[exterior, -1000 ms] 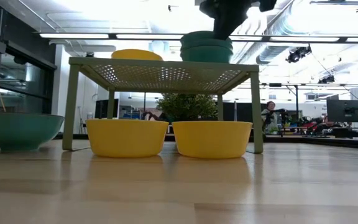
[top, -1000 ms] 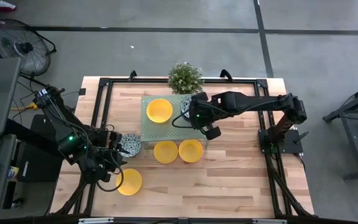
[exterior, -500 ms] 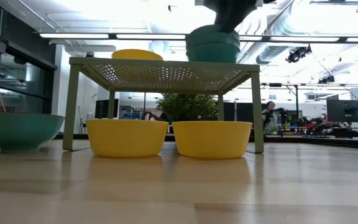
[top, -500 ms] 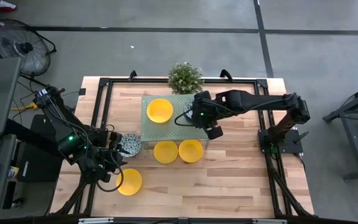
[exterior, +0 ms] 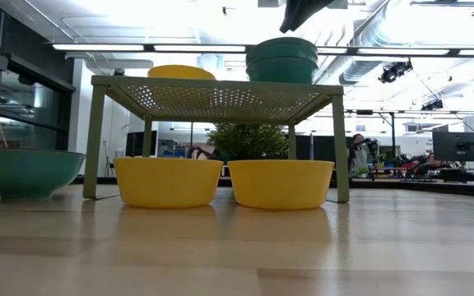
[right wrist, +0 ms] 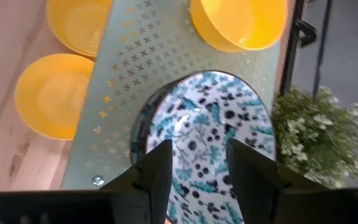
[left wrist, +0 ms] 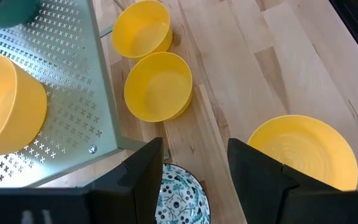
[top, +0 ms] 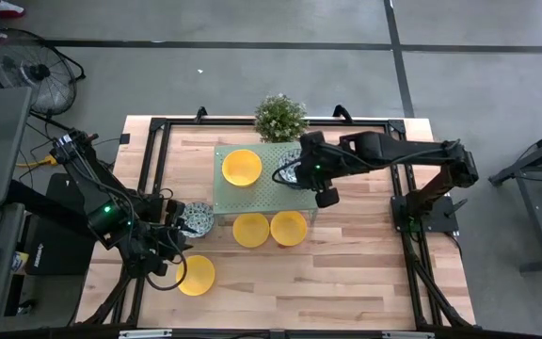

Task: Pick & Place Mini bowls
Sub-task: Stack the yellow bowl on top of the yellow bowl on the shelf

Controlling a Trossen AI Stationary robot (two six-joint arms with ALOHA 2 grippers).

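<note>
A pale green perforated stand (top: pixel 263 195) carries a yellow mini bowl (top: pixel 241 168) and a stack of patterned mini bowls (right wrist: pixel 210 130), teal on the outside (exterior: pixel 282 59). My right gripper (right wrist: pixel 197 171) hangs open just above that stack, clear of its rim in the low view (exterior: pixel 301 10). Two yellow mini bowls (top: pixel 250 229) (top: pixel 288 227) sit on the table at the stand's near edge. A third (top: pixel 196 275) sits nearer the front left. My left gripper (left wrist: pixel 194 168) stands open over a patterned mini bowl (left wrist: pixel 180 198) left of the stand.
A small potted plant (top: pixel 280 116) stands at the table's far edge, just behind the stand. Black frame rails (top: pixel 158 160) run along the table's sides. Bare wood (top: pixel 365 273) lies at the near right.
My right gripper has let go of the patterned bowl it held at the stack on the stand. It has risen clear. The bowl stays seated on the stack.
</note>
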